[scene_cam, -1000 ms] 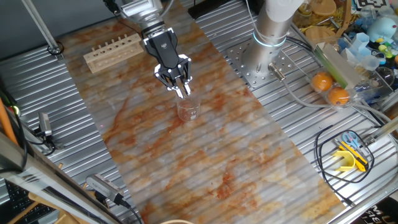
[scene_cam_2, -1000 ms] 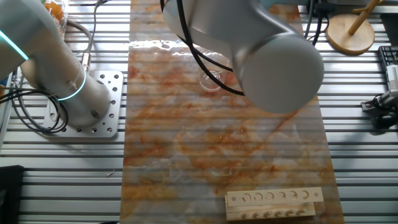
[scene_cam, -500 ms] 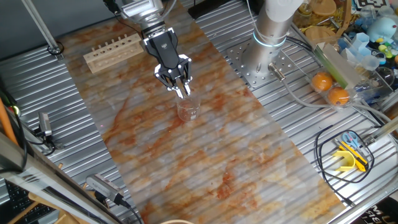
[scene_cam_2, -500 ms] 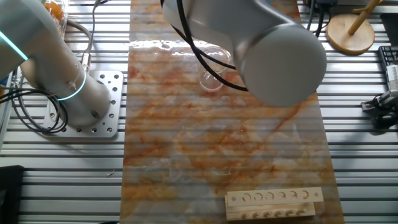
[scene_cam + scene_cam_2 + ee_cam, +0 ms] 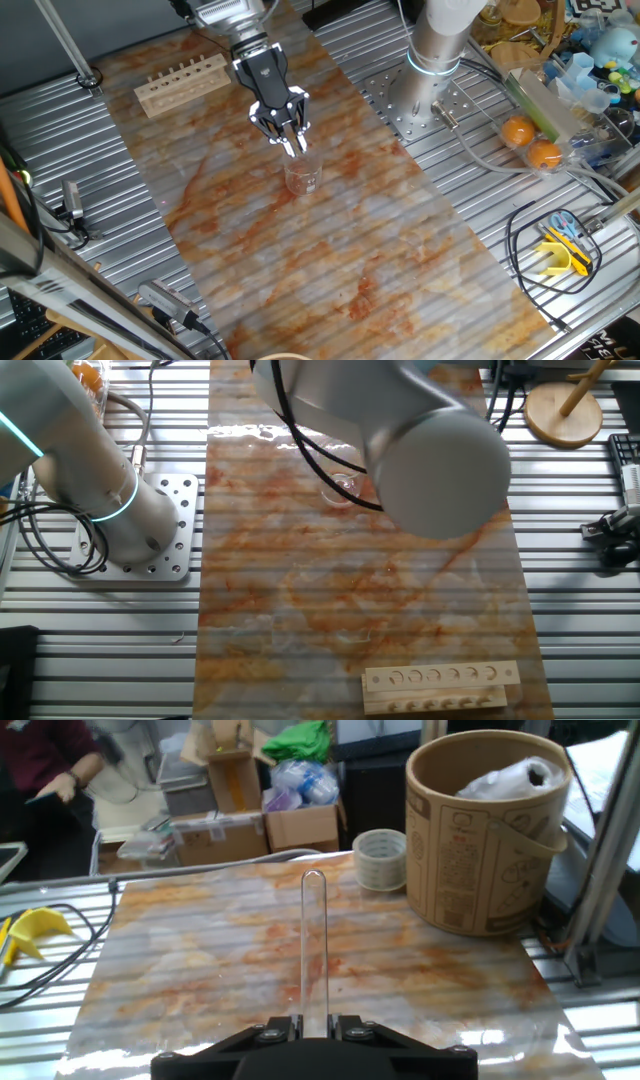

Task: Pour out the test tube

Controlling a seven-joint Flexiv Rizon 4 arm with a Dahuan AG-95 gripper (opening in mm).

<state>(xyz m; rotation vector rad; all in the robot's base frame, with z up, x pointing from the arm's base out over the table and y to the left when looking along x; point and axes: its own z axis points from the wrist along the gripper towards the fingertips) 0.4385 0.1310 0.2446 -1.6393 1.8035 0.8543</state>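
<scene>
Fingers [image 5: 290, 143]: mine, pinching the test tube [image 5: 313, 945] at its lower end.
Test tube: one, held over the beaker [image 5: 303, 176], mid-surface toward the far edge by the rack.
Change: my arm has swung slightly in the other fixed view; tube barely moved over the last second.
Meaning: pour seems underway or finishing; I cannot tell the contents.
Beaker: one.
Rack [image 5: 181, 83]: one, empty holes.

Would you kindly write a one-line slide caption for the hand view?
Gripper shut on the clear test tube, which extends straight ahead over the marbled table.
</scene>
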